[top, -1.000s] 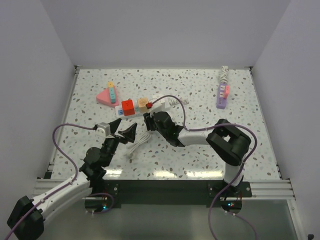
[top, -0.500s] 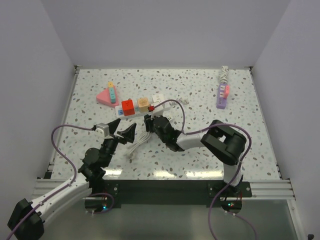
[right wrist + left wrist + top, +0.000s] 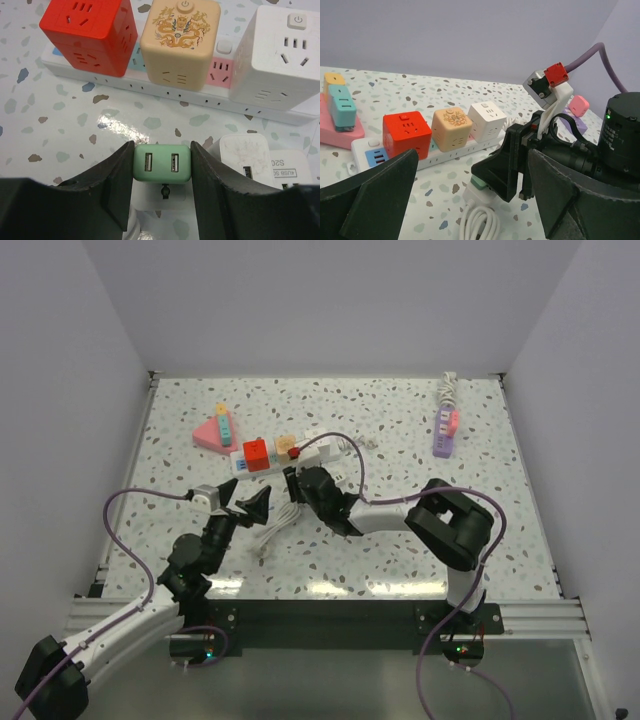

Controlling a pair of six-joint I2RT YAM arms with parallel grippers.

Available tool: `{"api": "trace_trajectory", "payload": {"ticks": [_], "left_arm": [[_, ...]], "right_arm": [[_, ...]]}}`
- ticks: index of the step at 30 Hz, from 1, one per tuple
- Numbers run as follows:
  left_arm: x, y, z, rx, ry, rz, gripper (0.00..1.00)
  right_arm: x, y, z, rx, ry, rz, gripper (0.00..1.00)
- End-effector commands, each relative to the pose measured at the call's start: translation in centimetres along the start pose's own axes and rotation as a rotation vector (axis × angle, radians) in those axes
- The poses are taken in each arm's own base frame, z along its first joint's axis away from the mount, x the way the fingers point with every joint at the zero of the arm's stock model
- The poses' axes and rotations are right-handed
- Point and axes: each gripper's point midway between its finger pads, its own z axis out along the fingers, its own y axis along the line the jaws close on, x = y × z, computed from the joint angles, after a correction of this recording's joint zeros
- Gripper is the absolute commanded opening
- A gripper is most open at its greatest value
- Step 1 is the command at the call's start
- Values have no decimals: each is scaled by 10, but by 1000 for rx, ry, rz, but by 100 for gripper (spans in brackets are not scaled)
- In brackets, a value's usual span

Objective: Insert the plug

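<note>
A small green plug (image 3: pixel 161 162) with two USB slots is pinched between the black fingers of my right gripper (image 3: pixel 161 150), which is shut on it. It sits on a white block (image 3: pixel 472 192) at the end of a coiled white cable (image 3: pixel 480 225). Just behind lies the white power strip (image 3: pixel 165 95) carrying a red cube (image 3: pixel 87 37), a beige cube (image 3: pixel 180 42) and a white cube (image 3: pixel 280 60). In the top view my right gripper (image 3: pixel 293 487) hides the plug. My left gripper (image 3: pixel 247 504) hangs open just left of the cable coil (image 3: pixel 275 525), holding nothing.
A second white adapter (image 3: pixel 250 152) lies right beside the green plug. A pink wedge with teal and yellow adapters (image 3: pixel 215 430) lies at the back left. A purple power strip (image 3: pixel 445 432) lies at the back right. Walls close in three sides.
My right arm has shifted a little to the left with the green plug still in its grip. The left gripper has stayed in place and opened slightly wider.
</note>
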Motion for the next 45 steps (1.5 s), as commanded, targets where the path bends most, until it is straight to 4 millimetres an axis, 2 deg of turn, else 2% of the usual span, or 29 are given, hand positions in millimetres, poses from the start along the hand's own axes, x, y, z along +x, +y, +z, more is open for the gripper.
{"api": "trace_trajectory", "payload": {"ticks": [1, 2, 3, 5, 10, 15, 18, 19, 20, 23, 25, 26, 27, 28, 29, 30, 32, 33, 34, 35, 36, 37, 38, 39, 42, 45], "left_arm": [[28, 23, -9, -80, 60, 36, 97], [18, 22, -6, -87, 42, 32, 97], [14, 20, -4, -89, 37, 30, 97], [10, 20, -2, -95, 31, 34, 97], [-5, 16, 7, -102, 23, 44, 98], [-25, 14, 14, -128, 4, 55, 100], [-36, 19, 17, -174, -2, 75, 100], [-41, 22, 18, -197, -7, 91, 100], [-52, 28, 19, -247, -26, 96, 100], [-62, 40, 21, -323, -26, 144, 100], [-75, 48, 27, -367, -42, 162, 100], [-77, 51, 31, -376, -36, 172, 100], [-82, 58, 39, -381, -22, 188, 100], [-83, 61, 45, -378, -12, 182, 100], [-89, 56, 55, -324, -6, 175, 100], [-84, 78, 59, -373, 29, 187, 100], [-87, 86, 70, -344, 46, 154, 100], [-84, 115, 72, -417, 66, 153, 100], [-83, 128, 73, -449, 71, 126, 100], [-82, 135, 76, -451, 96, 109, 100], [-75, 155, 76, -496, 129, 96, 100], [-73, 158, 77, -500, 137, 79, 100], [-68, 161, 77, -508, 146, 76, 100], [-67, 162, 77, -514, 144, 72, 100], [-67, 168, 72, -559, 142, 62, 100], [-74, 171, 65, -599, 114, 52, 100]], "right_arm": [[55, -3, -15, -19, 230, -134, 34], [45, -2, -15, -21, 209, -138, 39], [32, 1, -13, -28, 183, -136, 50], [13, 5, -12, -39, 148, -147, 58], [-41, 12, -4, -89, 45, -123, 85], [-95, 16, -17, -143, -68, -82, 93], [-107, 7, -27, -126, -91, -79, 98], [-119, 4, -35, -122, -113, -73, 99], [-119, -1, -38, -110, -105, -82, 99], [-127, -24, -48, -43, -111, -78, 99], [-121, -51, -49, 13, -87, -64, 99], [-128, -61, -56, 21, -99, -28, 99], [-120, -86, -55, 67, -80, -5, 99], [-120, -98, -58, 82, -82, 20, 99], [-127, -109, -66, 96, -104, 55, 99], [-120, -132, -69, 144, -96, 71, 99], [-124, -156, -83, 204, -118, 108, 99], [-115, -179, -87, 258, -106, 126, 99], [-112, -192, -91, 292, -105, 142, 99], [-116, -215, -103, 354, -126, 171, 99], [-104, -231, -109, 404, -112, 185, 99], [-101, -241, -115, 429, -119, 216, 99], [-89, -262, -123, 485, -108, 241, 99], [-92, -272, -133, 516, -131, 262, 99], [-77, -301, -152, 622, -148, 334, 99], [-77, -311, -167, 662, -192, 379, 99]]}}
